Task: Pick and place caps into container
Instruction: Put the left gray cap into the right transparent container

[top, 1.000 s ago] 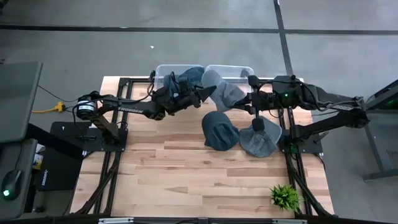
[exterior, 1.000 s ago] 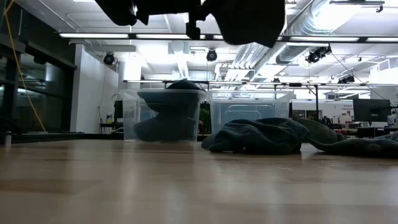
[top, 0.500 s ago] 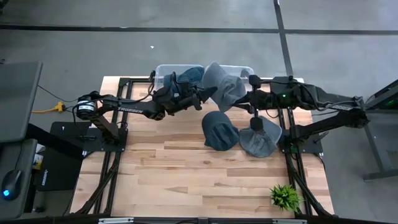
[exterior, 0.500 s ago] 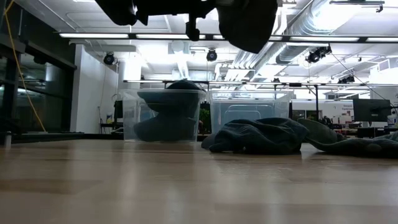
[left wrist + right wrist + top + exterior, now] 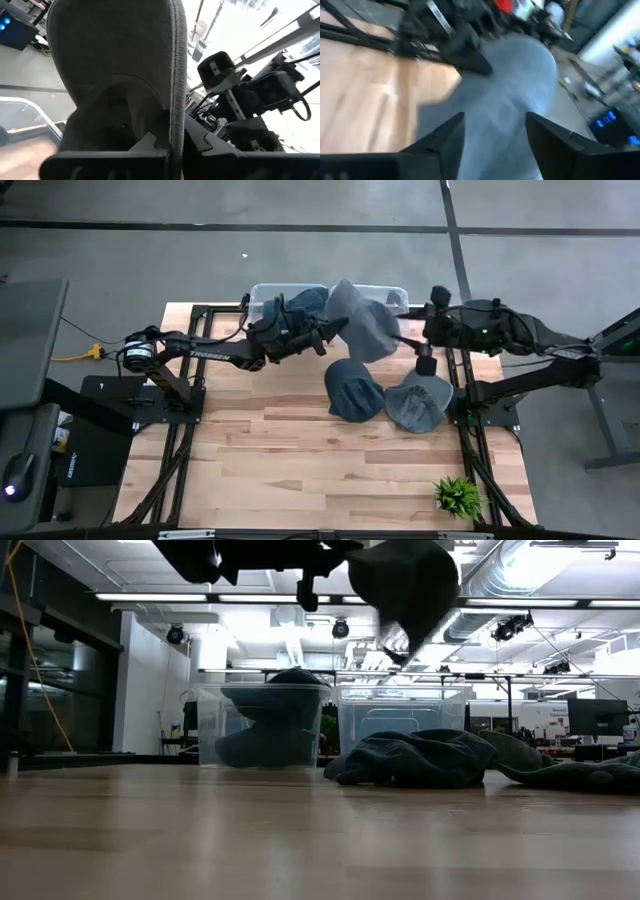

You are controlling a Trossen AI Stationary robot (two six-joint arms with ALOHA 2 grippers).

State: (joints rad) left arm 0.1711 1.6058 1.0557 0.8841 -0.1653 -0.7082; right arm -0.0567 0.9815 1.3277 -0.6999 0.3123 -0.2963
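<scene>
A slate grey cap [image 5: 358, 328] hangs in the air over the near edge of the right clear container [image 5: 385, 292], with my left gripper [image 5: 328, 336] shut on it. In the low view this cap [image 5: 402, 580] hangs high above the table. My right gripper [image 5: 495, 135] stands open just to the cap's right, its fingers apart and off the fabric. A dark cap [image 5: 352, 388] and a grey cap [image 5: 418, 402] lie flat on the table. Another cap [image 5: 300, 302] sits inside the left container [image 5: 262, 292]. My left gripper pinches the grey cap's stitched edge [image 5: 176, 120] between its two fingers. The fingers come in level from the table's left. The cap stands out past the fingertips, lifted clear of the table and the containers, with its body [image 5: 110, 65] spread wide.
The two clear containers stand side by side at the table's far edge. A small green plant [image 5: 458, 496] stands at the near right corner. Bare wood [image 5: 260, 450] fills the near half of the table.
My left gripper has shut on the grey cap. My right gripper has opened, let the cap go and drawn back toward the table's right edge. The cap has swung down and spread out, and now hangs from my left gripper alone.
</scene>
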